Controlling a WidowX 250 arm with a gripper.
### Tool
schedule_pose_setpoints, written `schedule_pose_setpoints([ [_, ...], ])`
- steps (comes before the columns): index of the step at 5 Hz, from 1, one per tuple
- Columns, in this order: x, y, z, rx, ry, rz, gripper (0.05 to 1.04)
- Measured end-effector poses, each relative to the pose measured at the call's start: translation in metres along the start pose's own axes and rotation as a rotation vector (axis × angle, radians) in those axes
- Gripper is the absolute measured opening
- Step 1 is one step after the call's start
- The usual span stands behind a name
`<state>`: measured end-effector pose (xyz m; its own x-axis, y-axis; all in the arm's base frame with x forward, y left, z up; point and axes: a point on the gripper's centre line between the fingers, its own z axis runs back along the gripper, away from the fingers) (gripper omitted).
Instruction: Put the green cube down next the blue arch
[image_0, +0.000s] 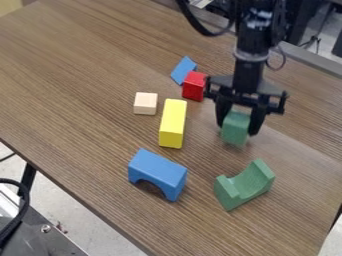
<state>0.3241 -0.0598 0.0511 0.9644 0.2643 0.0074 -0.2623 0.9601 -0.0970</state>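
Black two-finger gripper (236, 129): fingers closed on opposite sides of the small green cube, apparently painted wood (235, 127). Whether the cube touches the brown wood-grain table (80, 95) cannot be determined. The target, a blue arch block of similar make (157, 172), stands well apart from the cube, toward the camera and the view's left; its long axis slants from upper left to lower right. The coming move, in my judgement, is a diagonal carry, passing between the yellow oblong block (173, 123) and the green curved block (244, 184) without striking either.
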Motion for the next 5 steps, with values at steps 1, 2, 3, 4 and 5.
schedule_pose_setpoints([
  [1, 0.002, 0.003, 0.035, 0.046, -0.106, 0.004, 0.587],
  [2, 0.003, 0.007, 0.062, 0.077, -0.19, 0.026, 0.587],
  [3, -0.005, 0.025, 0.051, 0.076, -0.153, 0.089, 0.587],
  [4, -0.004, 0.067, 0.056, 0.025, -0.197, 0.229, 0.587],
  [5, 0.001, 0.095, 0.056, -0.019, -0.215, 0.336, 0.587],
])
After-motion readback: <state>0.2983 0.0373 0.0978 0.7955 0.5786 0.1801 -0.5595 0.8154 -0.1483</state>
